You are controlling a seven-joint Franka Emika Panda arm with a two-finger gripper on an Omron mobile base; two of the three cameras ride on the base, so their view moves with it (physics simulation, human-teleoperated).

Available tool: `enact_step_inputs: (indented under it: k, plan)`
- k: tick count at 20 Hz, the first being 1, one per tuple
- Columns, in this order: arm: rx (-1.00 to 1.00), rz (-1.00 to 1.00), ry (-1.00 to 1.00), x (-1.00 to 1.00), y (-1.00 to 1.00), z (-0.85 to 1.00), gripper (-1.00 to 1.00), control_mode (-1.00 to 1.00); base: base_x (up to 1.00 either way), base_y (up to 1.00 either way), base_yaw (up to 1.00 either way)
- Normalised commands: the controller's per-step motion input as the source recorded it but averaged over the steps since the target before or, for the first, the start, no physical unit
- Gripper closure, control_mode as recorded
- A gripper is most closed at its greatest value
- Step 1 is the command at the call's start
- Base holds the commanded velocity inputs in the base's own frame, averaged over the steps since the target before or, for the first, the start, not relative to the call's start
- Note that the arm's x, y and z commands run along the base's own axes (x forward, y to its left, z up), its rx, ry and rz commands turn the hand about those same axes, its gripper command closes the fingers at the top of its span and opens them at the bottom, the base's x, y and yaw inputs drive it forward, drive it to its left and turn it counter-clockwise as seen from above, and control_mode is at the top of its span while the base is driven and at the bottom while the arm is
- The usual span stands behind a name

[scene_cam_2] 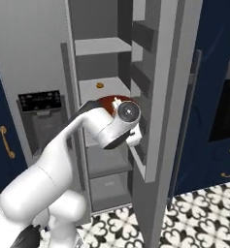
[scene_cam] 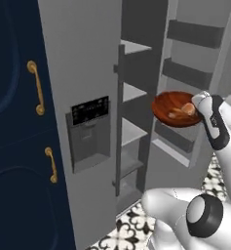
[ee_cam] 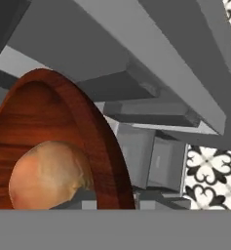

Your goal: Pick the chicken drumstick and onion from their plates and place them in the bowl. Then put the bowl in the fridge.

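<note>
The fridge (scene_cam: 90, 63) stands with its right door swung open and its shelves (scene_cam: 134, 132) nearly bare. My gripper (scene_cam: 202, 106) is shut on the near rim of the reddish-brown bowl (scene_cam: 171, 103), holding it in the air in front of the open compartment, roughly level. Inside the bowl lie the tan-orange onion (scene_cam: 188, 108) and, beside it, the brownish chicken drumstick (scene_cam: 175, 115). The hand view looks across the bowl (ee_cam: 48, 112), where the onion (ee_cam: 46, 178) sits close to the gripped rim. From the right, a sliver of the bowl (scene_cam_2: 108, 100) peeks over my wrist. The plates are out of view.
The open door with its bins (scene_cam: 190, 73) hangs right beside the bowl. Navy cabinets with gold handles (scene_cam: 36, 88) flank the fridge on the left. A small orange item (scene_cam_2: 100, 85) lies on an upper shelf. A dark oven (scene_cam_2: 225, 111) is to the right, and patterned floor tiles (scene_cam_2: 204, 213) lie below.
</note>
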Motion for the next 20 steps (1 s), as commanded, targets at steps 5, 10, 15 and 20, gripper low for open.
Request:
enact_step_inputs:
  k: [5, 10, 15, 20]
  plan:
    - [0.0, 0.0, 0.0, 0.0, 0.0, 0.0, 1.0, 1.0, 0.77, 0.57, -0.04]
    - [0.0, 0.0, 0.0, 0.0, 0.0, 0.0, 1.0, 1.0, 0.72, 0.04, 0.0]
    - [0.0, 0.0, 0.0, 0.0, 0.0, 0.0, 1.0, 1.0, 0.05, -0.61, 0.0]
    - [0.0, 0.0, 0.0, 0.0, 0.0, 0.0, 1.0, 1.0, 0.02, -0.09, -0.06]
